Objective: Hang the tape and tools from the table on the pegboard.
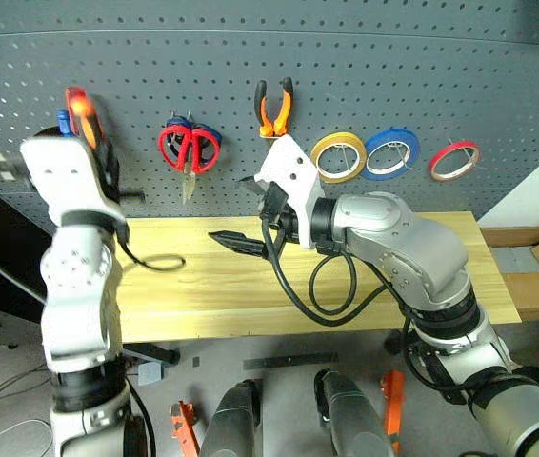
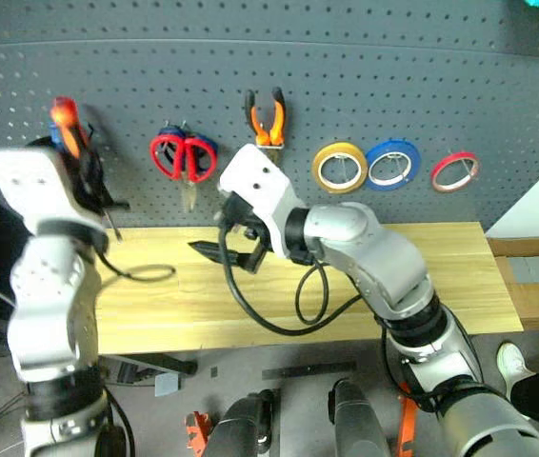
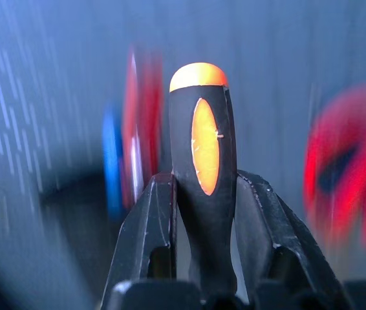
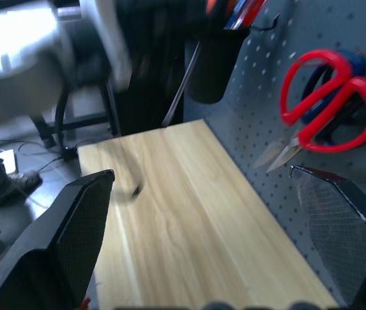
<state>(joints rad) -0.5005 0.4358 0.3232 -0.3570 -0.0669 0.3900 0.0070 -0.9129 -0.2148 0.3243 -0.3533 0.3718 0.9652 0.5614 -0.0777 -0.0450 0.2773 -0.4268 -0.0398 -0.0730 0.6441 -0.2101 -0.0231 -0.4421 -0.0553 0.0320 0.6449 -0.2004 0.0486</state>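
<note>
With your left gripper (image 3: 202, 213) clamped on the slim black-and-orange-handled screwdriver (image 3: 201, 155) and your right gripper (image 4: 215, 232) wide open and empty, you next seat it in the black holder (image 4: 216, 64) on the dark grey perforated pegboard (image 1: 365, 67), far left.

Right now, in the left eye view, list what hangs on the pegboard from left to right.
screwdriver held up in the left gripper → red-handled scissors → pliers → yellow tape roll → blue tape roll → red tape

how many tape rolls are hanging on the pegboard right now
3, in a row on the pegboard, right of the pliers: the yellow roll, then the blue roll, then the thin red roll farthest right. None seems hidden.
</note>
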